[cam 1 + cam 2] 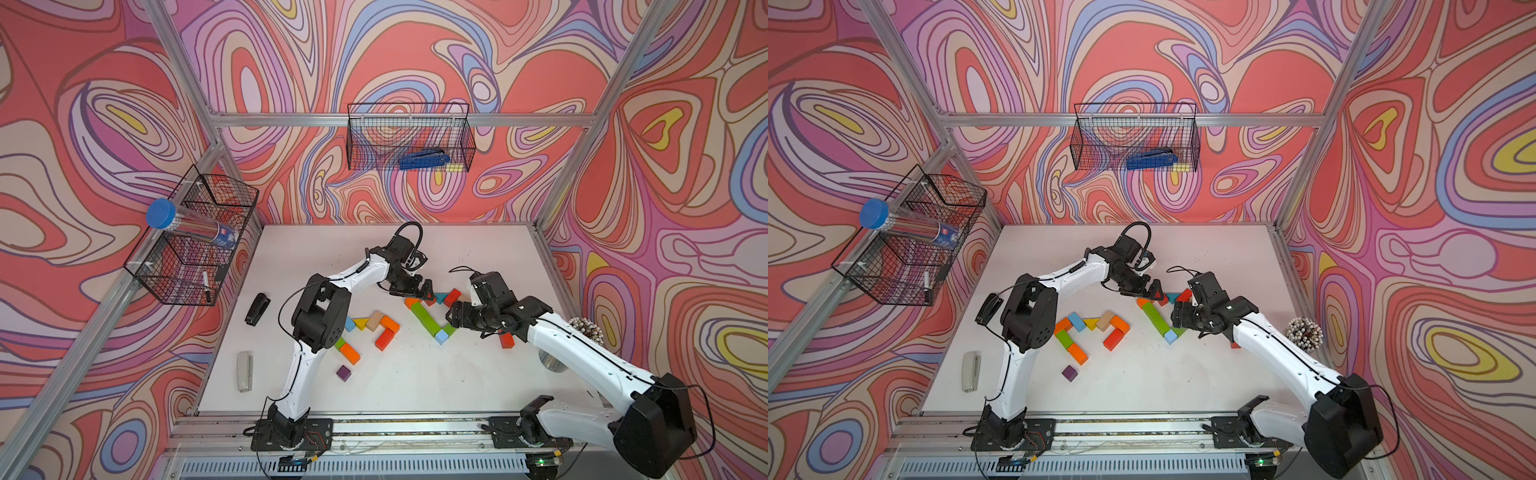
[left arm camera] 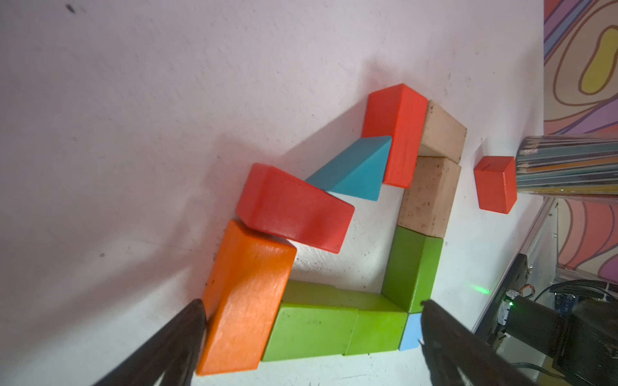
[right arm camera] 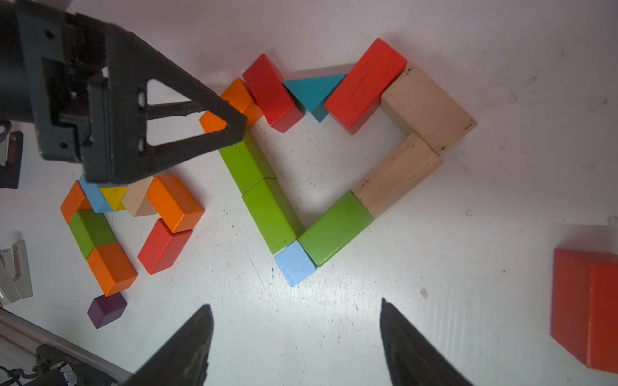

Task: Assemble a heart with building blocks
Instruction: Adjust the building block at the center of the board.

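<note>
Operator: How far is the heart coming along?

Observer: Nearly done, I'm judging. On the counter [image 1: 415,386], in front of the right arm, a closed outline is lying. Two green bricks [image 3: 264,200] are running up from a light-blue cube [image 3: 295,263] at the tip. An orange brick [image 3: 241,100], a red brick [image 3: 272,92], a teal triangle [image 3: 312,92] and a second red brick [image 3: 364,85] are forming the top. Plain wood bricks [image 3: 424,107] and another green brick [image 3: 334,227] are coming back down.

Operator: And the arms?

Observer: The left fingers [image 2: 187,334] are standing wide apart over the orange brick, gripping nothing, and one seems to be touching it. The right fingers [image 3: 194,341] are hovering open and empty just off the tip.

Operator: What's left?

Observer: Probably squaring that orange corner. A loose red block [image 3: 585,307] is sitting apart. A second group of blocks [image 1: 376,320] with a purple cube [image 1: 343,372] is lying beside, open at the bottom.
</note>
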Available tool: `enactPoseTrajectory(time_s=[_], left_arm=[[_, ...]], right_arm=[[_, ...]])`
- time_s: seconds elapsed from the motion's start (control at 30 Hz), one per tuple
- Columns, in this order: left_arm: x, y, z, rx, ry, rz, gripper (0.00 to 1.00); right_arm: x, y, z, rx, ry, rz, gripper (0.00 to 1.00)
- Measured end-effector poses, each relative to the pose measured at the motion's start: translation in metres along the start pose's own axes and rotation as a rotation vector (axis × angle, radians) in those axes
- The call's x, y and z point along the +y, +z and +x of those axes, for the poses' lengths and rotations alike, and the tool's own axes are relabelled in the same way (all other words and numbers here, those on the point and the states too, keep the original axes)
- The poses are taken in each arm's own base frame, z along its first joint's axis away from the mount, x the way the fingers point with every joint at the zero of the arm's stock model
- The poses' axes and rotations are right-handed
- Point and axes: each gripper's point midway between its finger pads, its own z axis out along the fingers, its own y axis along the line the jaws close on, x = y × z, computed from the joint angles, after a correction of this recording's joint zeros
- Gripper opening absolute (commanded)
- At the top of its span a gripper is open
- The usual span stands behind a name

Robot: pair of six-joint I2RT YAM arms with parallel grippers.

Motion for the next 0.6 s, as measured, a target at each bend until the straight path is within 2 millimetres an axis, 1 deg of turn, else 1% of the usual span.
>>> enactPoseTrajectory(time_s=[0.37, 0.6], left_arm=[[-0.003, 0.002, 0.002, 0.006, 0.004, 0.004, 1.0], [0.001, 0.002, 0.0, -0.001, 0.005, -0.019, 1.0]], right_arm=[[-0.002, 0.0, -0.001, -0.006, 0.001, 0.011, 0.79], [-0.015, -0.001, 0.004, 0.002, 0.037, 0.079, 0.78]])
